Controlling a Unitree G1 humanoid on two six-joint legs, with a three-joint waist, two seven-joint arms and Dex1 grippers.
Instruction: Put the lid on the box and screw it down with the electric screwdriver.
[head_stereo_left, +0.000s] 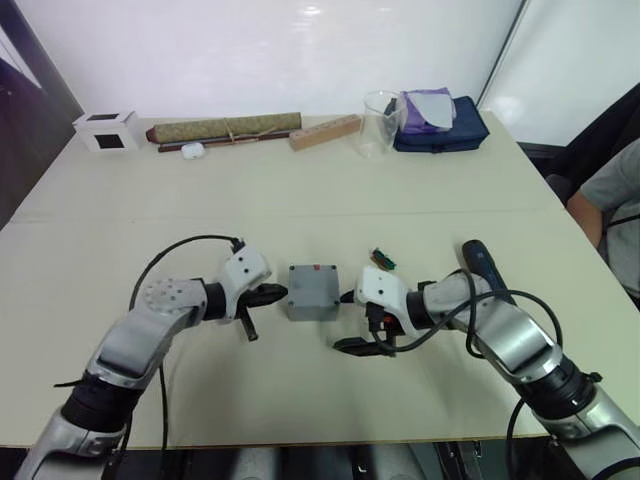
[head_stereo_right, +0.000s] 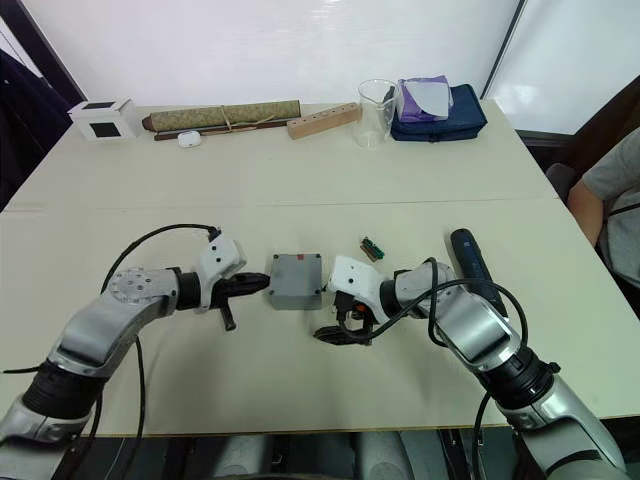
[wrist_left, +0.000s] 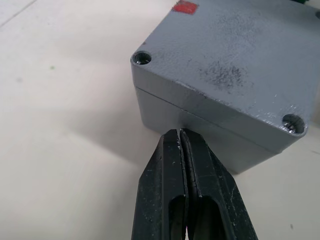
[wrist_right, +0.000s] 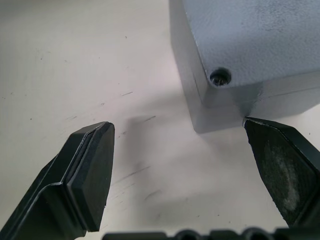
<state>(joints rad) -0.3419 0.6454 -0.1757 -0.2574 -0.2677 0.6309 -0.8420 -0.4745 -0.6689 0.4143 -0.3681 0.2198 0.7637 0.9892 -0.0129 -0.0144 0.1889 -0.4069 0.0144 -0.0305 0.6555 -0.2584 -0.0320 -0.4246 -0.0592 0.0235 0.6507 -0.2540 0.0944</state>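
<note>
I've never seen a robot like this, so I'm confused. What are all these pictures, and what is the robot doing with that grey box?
Two pictures come from the robot's head, looking down at a table. The other two come from cameras on its wrists. The left gripper is shut, its tips right beside the box. The right gripper is open, one finger touching the box's corner. The lid, with its red mark, already sits on the box. The electric screwdriver lies on the table, and nothing is held.

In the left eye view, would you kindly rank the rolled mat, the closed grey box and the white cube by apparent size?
1. Rolled mat, clearly largest.
2. Grey box, though it is nearer the camera.
3. White cube, far off, so its place is unsure.
</note>
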